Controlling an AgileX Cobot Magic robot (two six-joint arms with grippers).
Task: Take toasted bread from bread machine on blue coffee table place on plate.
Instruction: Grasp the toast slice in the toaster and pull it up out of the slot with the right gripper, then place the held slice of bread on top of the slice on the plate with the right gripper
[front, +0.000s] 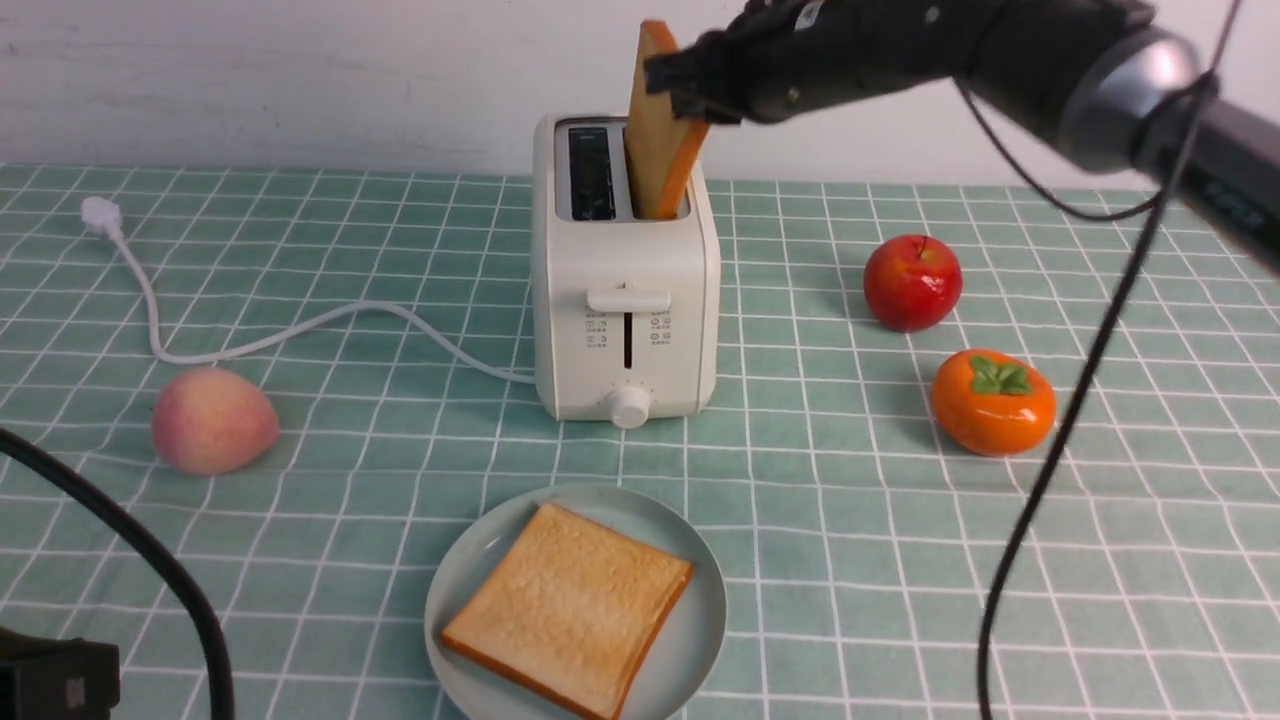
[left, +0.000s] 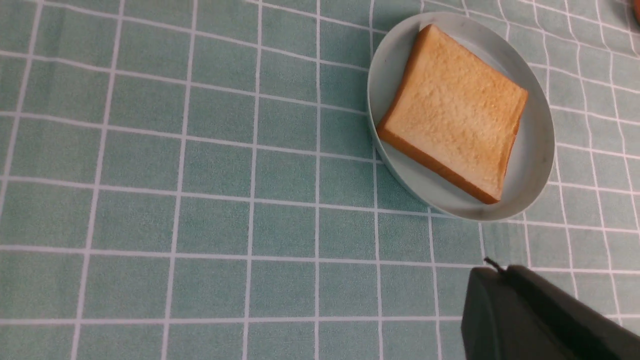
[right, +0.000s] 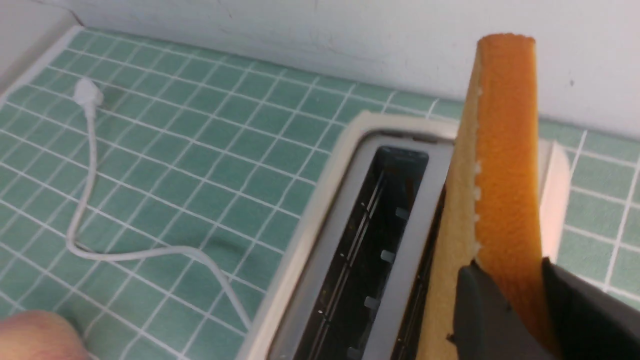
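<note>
- Pale teal gridded worktop (front: 860, 560) under a plain white wall.
- Lower centre: plate (front: 452, 572) already carrying one toast slice (front: 570, 610), lying flat and filling most of it.
- Left claw (left: 492, 287) shut on nothing, well left of the plate.
- Mid-frame: bread machine (front: 625, 300), slot on the frame's left empty.
- Upper centre: second slice (front: 655, 130) leaning, foot inside the other slot, pinched across its orange crust edge by the right claw (front: 682, 85).
- Probably light, stiff yet crumbly; best held firmly on the crust, gently enough not to crush, and drawn straight up.
</note>
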